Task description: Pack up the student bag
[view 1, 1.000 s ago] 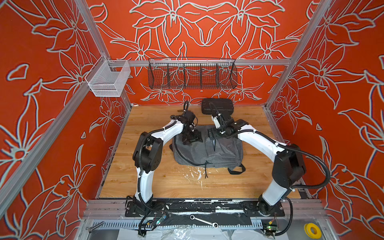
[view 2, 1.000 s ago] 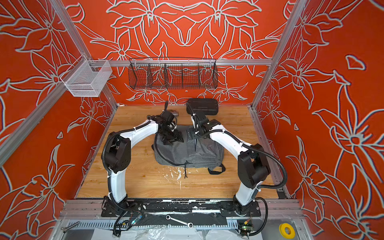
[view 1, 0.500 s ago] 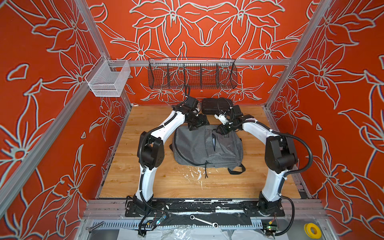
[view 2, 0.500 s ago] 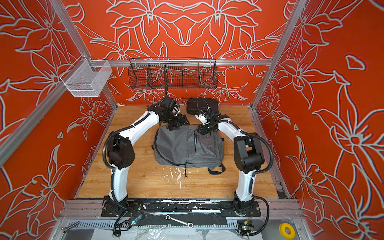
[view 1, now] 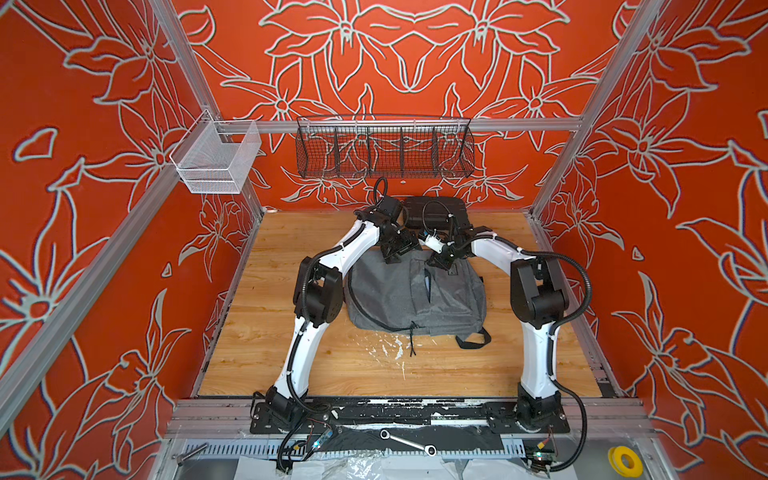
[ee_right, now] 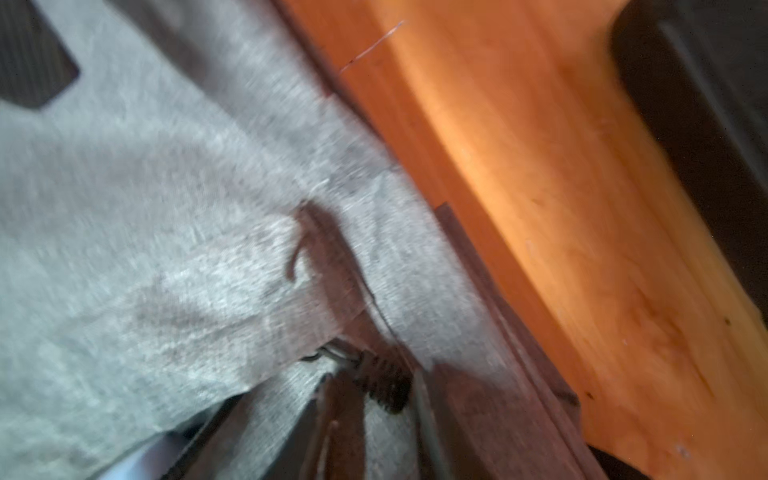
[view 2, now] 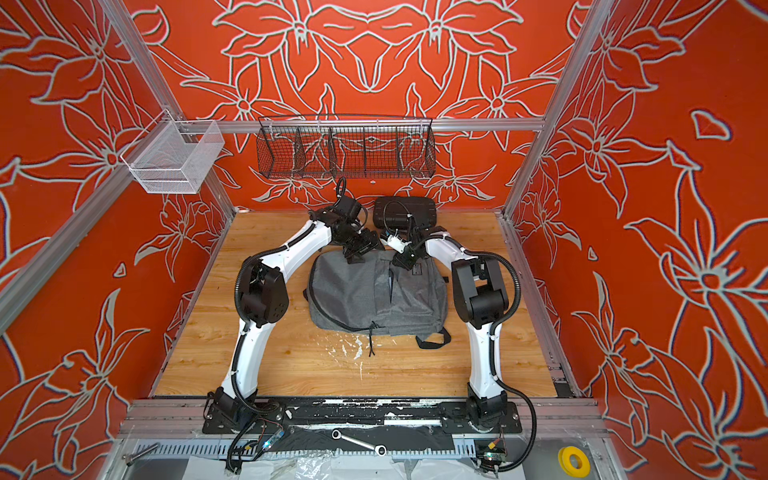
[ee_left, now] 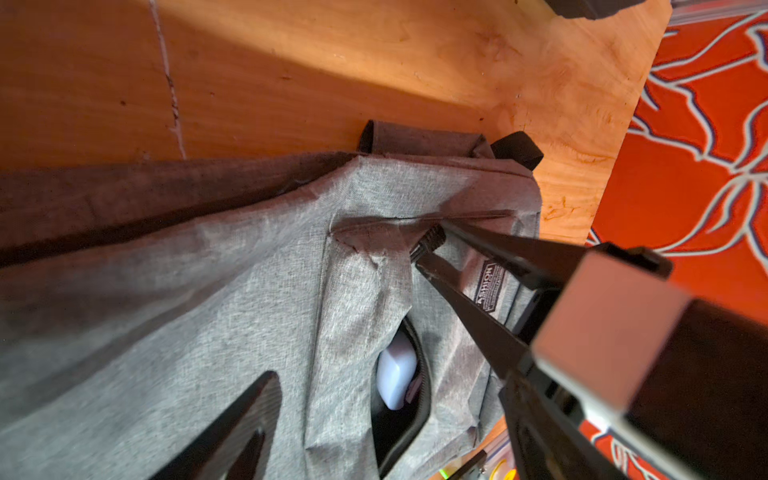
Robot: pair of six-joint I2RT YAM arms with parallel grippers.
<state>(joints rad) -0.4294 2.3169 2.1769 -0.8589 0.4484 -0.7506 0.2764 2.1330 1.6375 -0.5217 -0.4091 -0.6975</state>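
The wooden counter (view 1: 291,357) carries the student bag (view 1: 395,295), which lies flat near the middle between the two arms, its front face up and its black strap loop toward the robot's base. A black case (view 1: 434,208) sits beyond the bag at the counter's far edge, apart from it.

The left end effector (view 1: 392,257) hangs over the far edge of the bag with its fingers spread apart and nothing between them; one finger (ee_left: 232,436) shows above the grey fabric in the left wrist view.

The right end effector (view 1: 434,262) is down on the bag's front pocket, just beside the left one. Its two black fingers (ee_left: 478,328) are still apart around the ribbed zipper pull (ee_left: 428,243) at the far end of the pocket zip, not yet gripping it.

The pocket's opening gapes partway, and a white object (ee_left: 397,374) shows inside it. The dark logo patch (ee_left: 488,286) lies just beside the fingers.
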